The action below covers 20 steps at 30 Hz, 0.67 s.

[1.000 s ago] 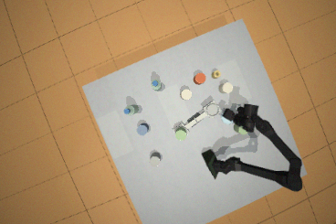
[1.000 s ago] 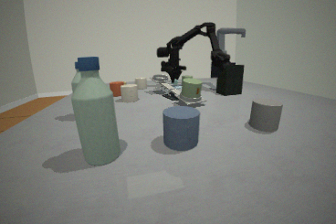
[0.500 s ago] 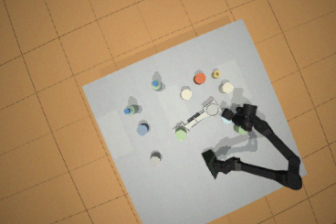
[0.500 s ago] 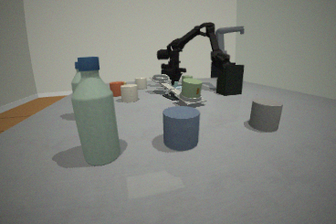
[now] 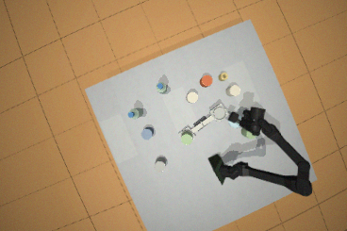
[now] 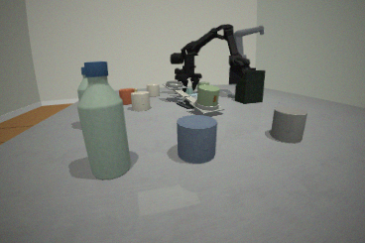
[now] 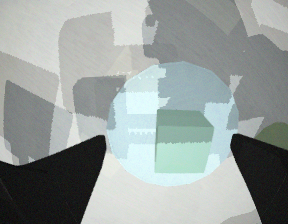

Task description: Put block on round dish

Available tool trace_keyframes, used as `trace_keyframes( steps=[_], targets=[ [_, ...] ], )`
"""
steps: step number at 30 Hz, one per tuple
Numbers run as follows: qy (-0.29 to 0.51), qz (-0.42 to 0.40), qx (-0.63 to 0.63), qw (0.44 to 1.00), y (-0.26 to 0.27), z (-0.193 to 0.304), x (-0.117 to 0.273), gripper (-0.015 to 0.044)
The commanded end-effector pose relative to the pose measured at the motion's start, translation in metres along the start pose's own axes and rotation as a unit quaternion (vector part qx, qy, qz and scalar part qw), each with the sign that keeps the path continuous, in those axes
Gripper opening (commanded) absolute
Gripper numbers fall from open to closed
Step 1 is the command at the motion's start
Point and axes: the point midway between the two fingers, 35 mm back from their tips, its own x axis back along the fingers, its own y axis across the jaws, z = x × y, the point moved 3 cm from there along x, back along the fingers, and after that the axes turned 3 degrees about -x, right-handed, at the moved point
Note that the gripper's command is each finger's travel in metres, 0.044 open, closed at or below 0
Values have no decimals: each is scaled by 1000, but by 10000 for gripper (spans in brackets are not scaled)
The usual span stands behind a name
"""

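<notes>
The green block (image 7: 182, 150) sits on the light blue round dish (image 7: 132, 107) (image 5: 233, 124), right of its centre in the wrist view. My gripper (image 7: 171, 141) (image 6: 189, 87) is open and points down, with a finger on each side of the dish and block and gaps beside the block. In the top view the arm hides the fingertips and block. One green cup (image 5: 187, 138) (image 6: 208, 95) stands on one end of the balance (image 5: 203, 123). The other balance pan (image 5: 219, 112) is bare. The other green cup (image 5: 249, 133) (image 7: 277, 140) stands beside the dish, partly hidden by the arm.
Cream cylinders (image 5: 192, 97) (image 5: 234, 90), an orange one (image 5: 206, 81) and a small yellow ring (image 5: 223, 76) stand beyond the balance. Two blue-capped bottles (image 5: 161, 88) (image 5: 134, 113), a blue cylinder (image 5: 147, 133) and a grey one (image 5: 160, 164) stand farther off. A dark box (image 5: 217, 169) (image 6: 250, 86) stands near the arm.
</notes>
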Motion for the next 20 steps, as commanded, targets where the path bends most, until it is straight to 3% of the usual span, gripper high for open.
trace_keyframes(
  steps=[1, 20],
  targets=[
    [-5, -7, 23, 1000, 6, 2, 8, 440],
    [4, 2, -12, 1000, -4, 1, 89, 440]
  ],
)
